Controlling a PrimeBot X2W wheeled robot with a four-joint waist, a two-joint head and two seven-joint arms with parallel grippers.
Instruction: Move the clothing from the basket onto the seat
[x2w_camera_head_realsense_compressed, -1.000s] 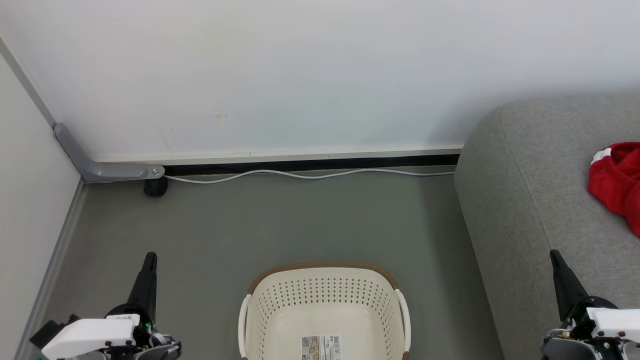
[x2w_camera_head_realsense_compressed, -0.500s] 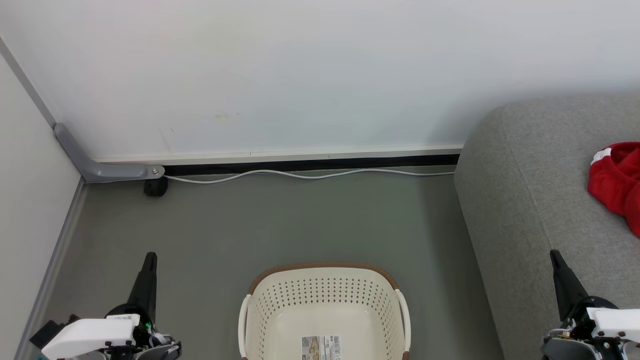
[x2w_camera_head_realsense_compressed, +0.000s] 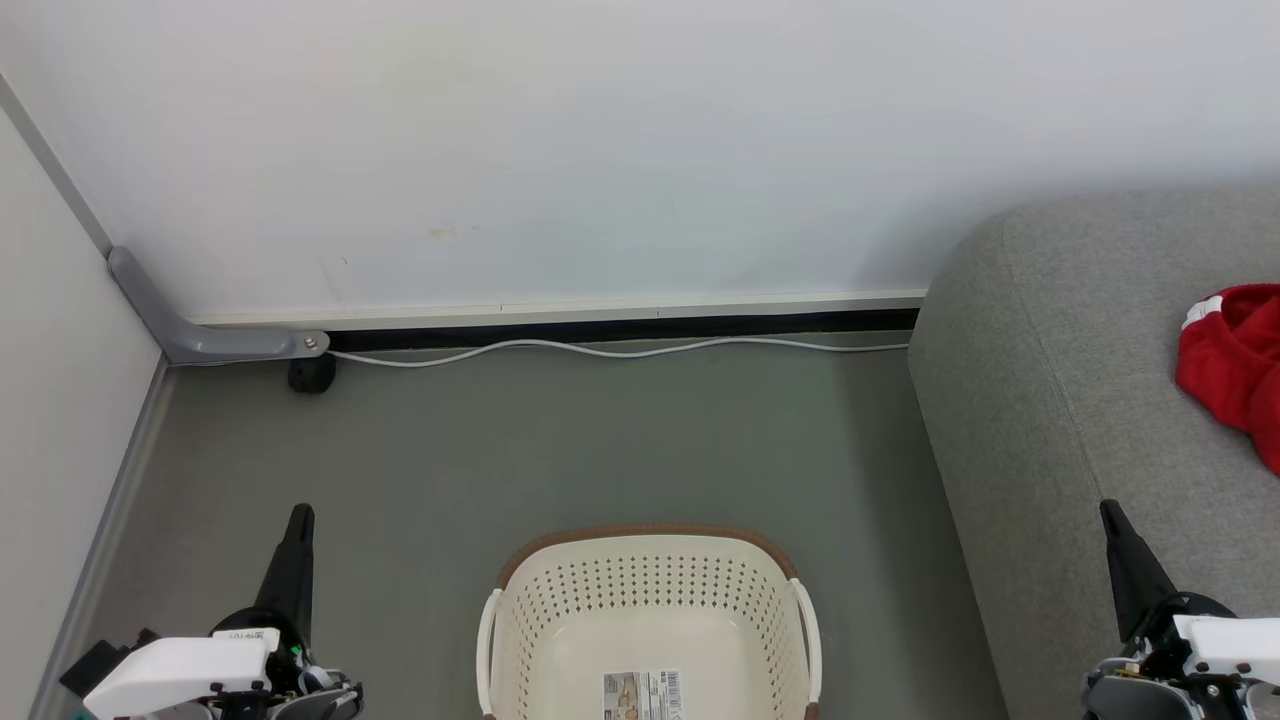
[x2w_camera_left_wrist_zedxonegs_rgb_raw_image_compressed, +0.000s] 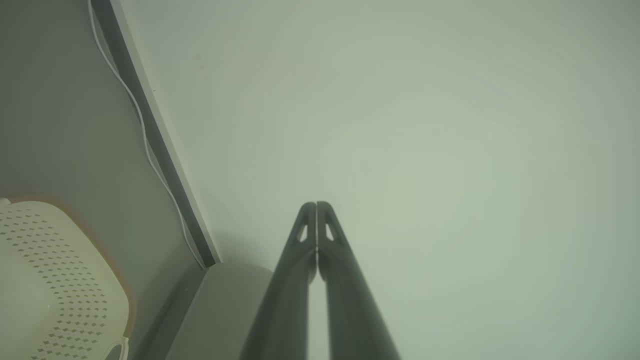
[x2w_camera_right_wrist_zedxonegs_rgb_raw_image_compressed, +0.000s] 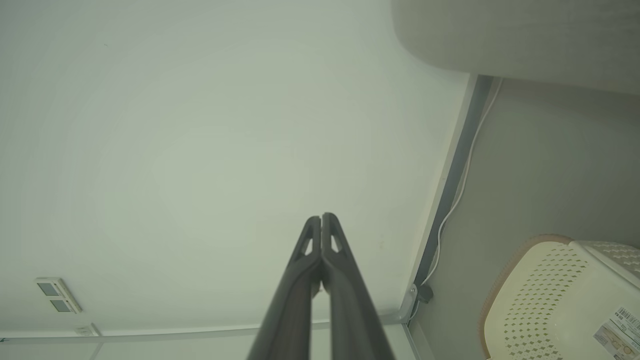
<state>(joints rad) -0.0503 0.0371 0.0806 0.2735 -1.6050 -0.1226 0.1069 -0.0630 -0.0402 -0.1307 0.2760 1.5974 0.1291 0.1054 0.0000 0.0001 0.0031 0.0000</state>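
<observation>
Left fingers (x2w_camera_left_wrist_zedxonegs_rgb_raw_image_compressed: 300, 250) and right fingers (x2w_camera_right_wrist_zedxonegs_rgb_raw_image_compressed: 305, 260) are pressed closed, holding nothing. The basket (x2w_camera_head_realsense_compressed: 650, 531) between them appears empty, its near end unseen; the clothing (x2w_camera_head_realsense_compressed: 1235, 360) lies on the seat (x2w_camera_head_realsense_compressed: 1050, 400) beyond the right fingers. Transfer judged complete; next, verify the basket.

The cream basket (x2w_camera_head_realsense_compressed: 650, 585) stands upright, with perforated walls, a brown rim, a white handle on each side and a label (x2w_camera_head_realsense_compressed: 642, 695) on its bare bottom. To the right of the basket, a little apart, sits the grey round-cornered seat (x2w_camera_head_realsense_compressed: 1060, 400). Farther right of the basket, red clothing (x2w_camera_head_realsense_compressed: 1235, 360) with white trim lies crumpled on the seat's top.
</observation>
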